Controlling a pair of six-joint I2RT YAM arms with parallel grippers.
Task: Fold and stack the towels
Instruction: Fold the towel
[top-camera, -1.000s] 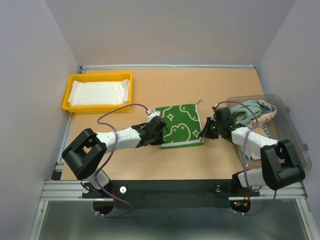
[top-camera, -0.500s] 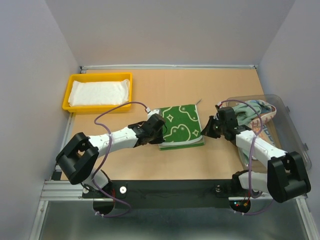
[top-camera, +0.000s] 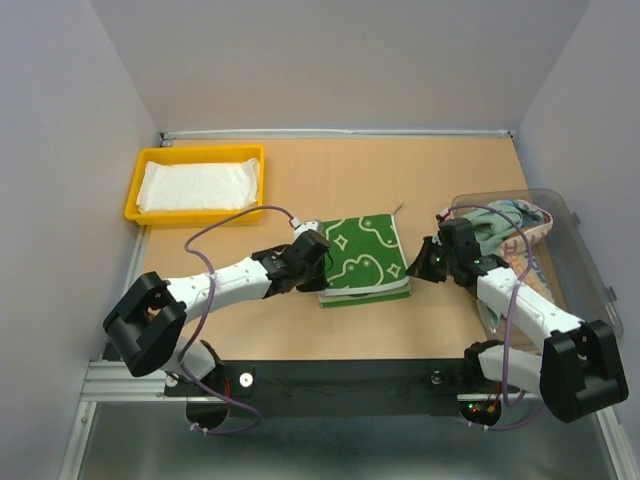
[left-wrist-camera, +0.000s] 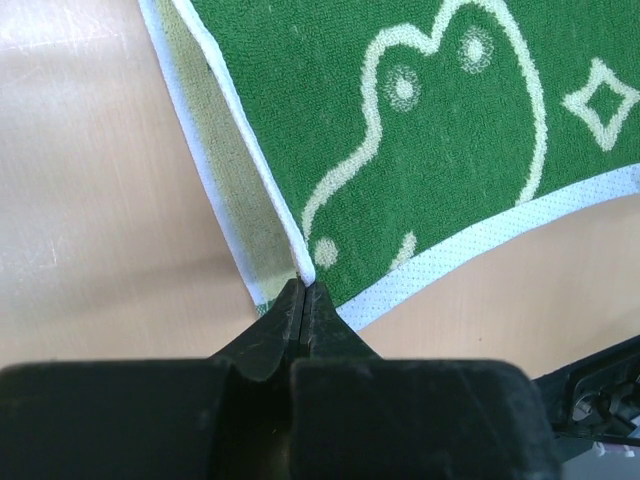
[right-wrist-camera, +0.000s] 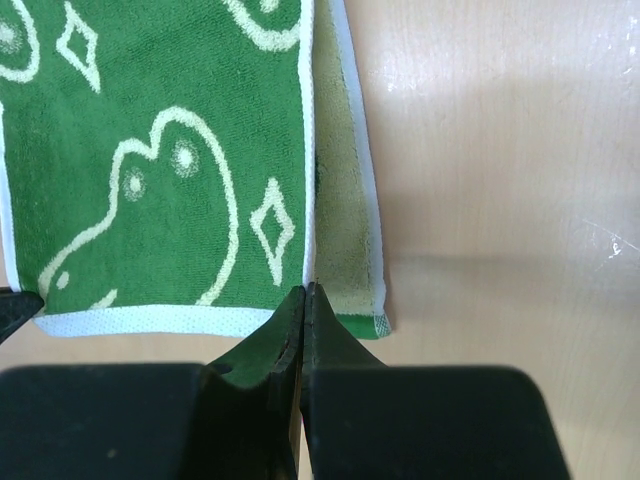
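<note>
surroundings: yellow tray (top-camera: 133, 192) far left, white towel (top-camera: 197, 185) flat inside; clear bin (top-camera: 585, 262) right, crumpled towels (top-camera: 508, 224) inside
green towel (top-camera: 365, 255): folded terry, frog print, white hem, mid-table (top-camera: 320, 165)
left gripper (left-wrist-camera: 305, 286): jaws pinching its near-left corner
right gripper (right-wrist-camera: 305, 291): jaws pinching its near-right corner

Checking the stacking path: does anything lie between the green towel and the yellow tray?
No object does. Bare table separates the green towel from the yellow tray; only the left arm's purple cable loops there.

The green towel (left-wrist-camera: 430, 130) runs off both wrist views' top edges, its under-layer mostly covered
</note>
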